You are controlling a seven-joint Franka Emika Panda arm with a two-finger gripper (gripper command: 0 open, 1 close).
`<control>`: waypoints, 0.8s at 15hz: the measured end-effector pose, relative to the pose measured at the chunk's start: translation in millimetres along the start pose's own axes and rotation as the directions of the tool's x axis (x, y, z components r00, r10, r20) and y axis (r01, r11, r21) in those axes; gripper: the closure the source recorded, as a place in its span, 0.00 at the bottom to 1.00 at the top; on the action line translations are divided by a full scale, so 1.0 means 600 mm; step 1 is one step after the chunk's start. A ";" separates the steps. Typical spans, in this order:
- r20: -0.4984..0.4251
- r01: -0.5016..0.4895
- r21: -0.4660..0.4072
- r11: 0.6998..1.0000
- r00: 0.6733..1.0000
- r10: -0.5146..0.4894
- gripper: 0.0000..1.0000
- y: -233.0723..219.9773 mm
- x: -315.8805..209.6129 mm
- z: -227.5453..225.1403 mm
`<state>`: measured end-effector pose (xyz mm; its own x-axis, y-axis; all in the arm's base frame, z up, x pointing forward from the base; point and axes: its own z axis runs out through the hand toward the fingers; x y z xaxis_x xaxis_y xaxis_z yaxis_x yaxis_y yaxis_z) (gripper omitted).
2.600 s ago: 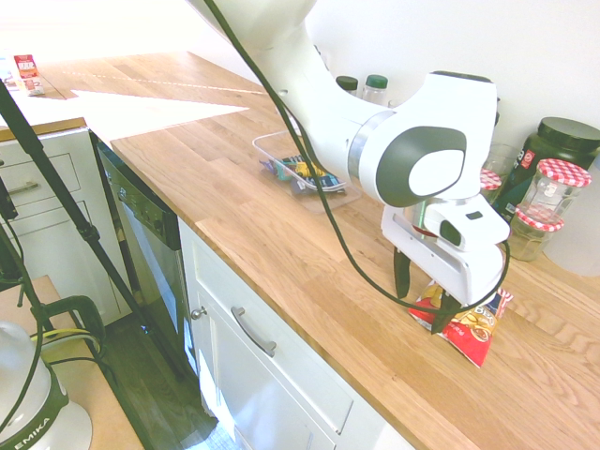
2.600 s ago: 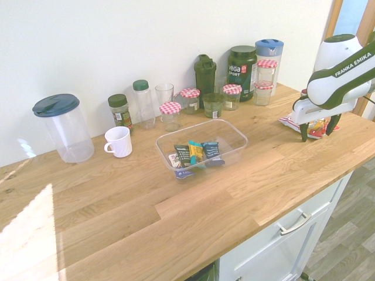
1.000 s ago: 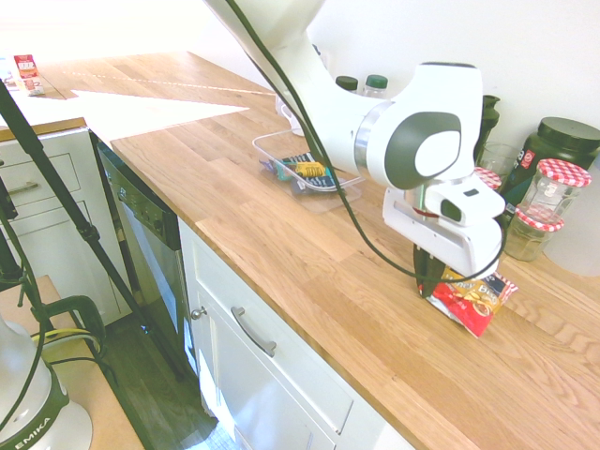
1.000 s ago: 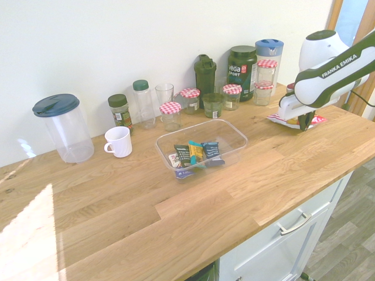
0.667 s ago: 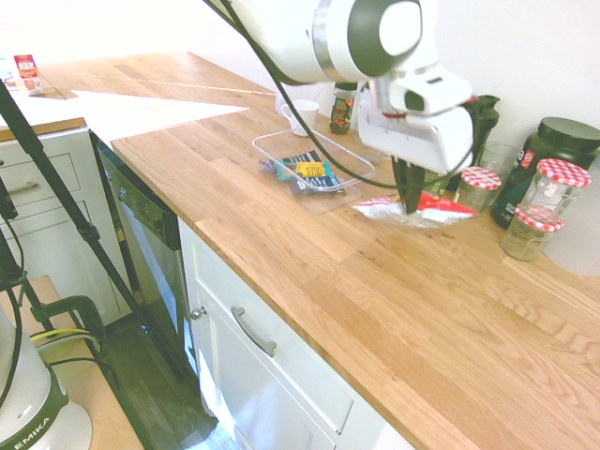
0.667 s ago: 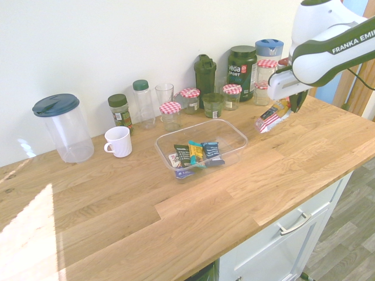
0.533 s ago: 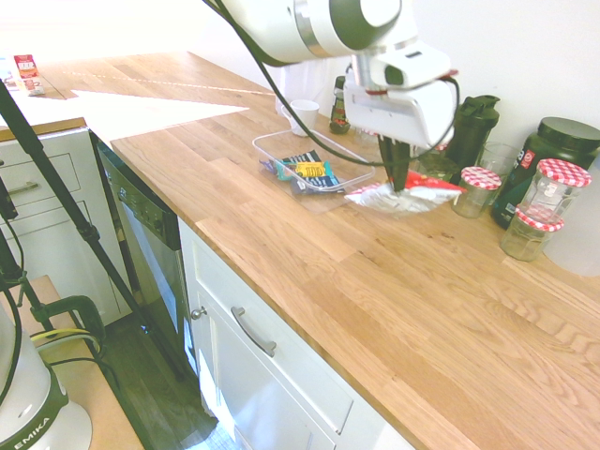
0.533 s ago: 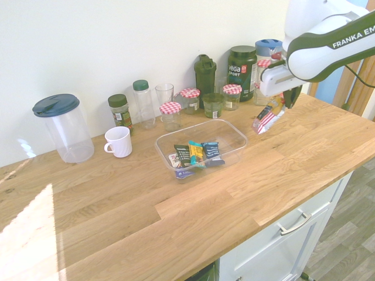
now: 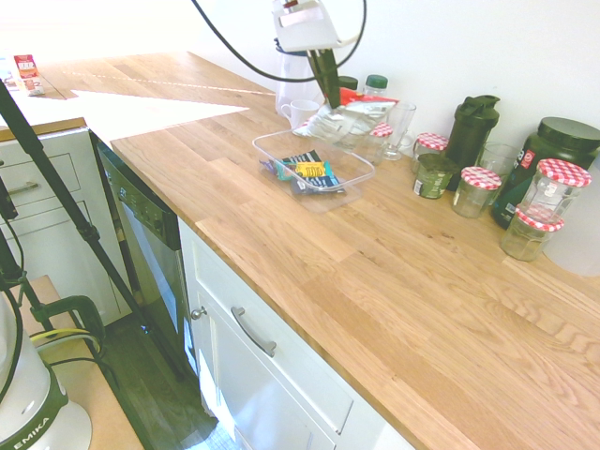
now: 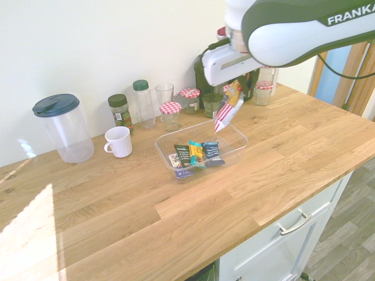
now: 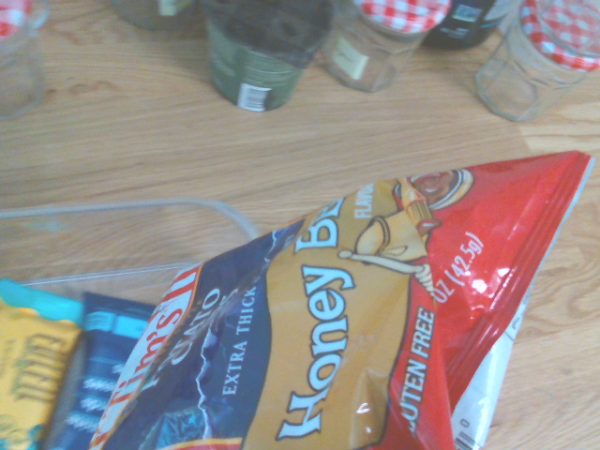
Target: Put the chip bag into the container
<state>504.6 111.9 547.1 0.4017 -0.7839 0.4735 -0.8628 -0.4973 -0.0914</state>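
The chip bag (image 9: 354, 118), red with a silvery back, hangs in the air from my gripper (image 9: 333, 98), which is shut on its top edge. In the second exterior view the chip bag (image 10: 227, 108) dangles over the far right part of the container (image 10: 237, 132), a shallow clear plastic tray. It hangs above the container (image 9: 355, 161) without touching it. The wrist view shows the chip bag (image 11: 366, 328) close up with its "Honey BBQ" label, and the container (image 11: 141, 208) rim beneath it. My gripper (image 10: 236, 84) is above the bag.
Several small wrapped snacks (image 10: 196, 153) lie in the tray. Behind it along the wall stand jars with red-checked lids (image 10: 171, 115), a glass (image 10: 164, 93), a dark shaker bottle (image 9: 469, 130), a white mug (image 10: 119, 141) and a clear jug (image 10: 63, 127).
My gripper has lifted the chip bag off the right end of the counter and carried it along to above the container. It was open at first, then shut on the bag.
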 end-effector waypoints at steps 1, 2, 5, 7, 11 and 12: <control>-0.001 0.013 -0.004 1.000 1.000 -0.013 1.00 -0.022 -0.032 0.001; 0.006 0.025 -0.014 1.000 1.000 -0.025 1.00 -0.044 -0.058 0.011; 0.035 0.048 -0.048 0.998 0.998 -0.047 1.00 -0.102 -0.113 0.062; 0.049 0.050 -0.066 0.997 0.998 -0.047 1.00 -0.118 -0.132 0.092; 0.057 0.030 -0.083 0.996 0.998 -0.025 1.00 -0.123 -0.130 0.125; 0.058 0.022 -0.086 0.996 0.998 -0.017 1.00 -0.121 -0.123 0.136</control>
<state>562.7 175.4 447.5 0.4334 -0.7956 0.4232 -0.8770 -0.4804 -0.0050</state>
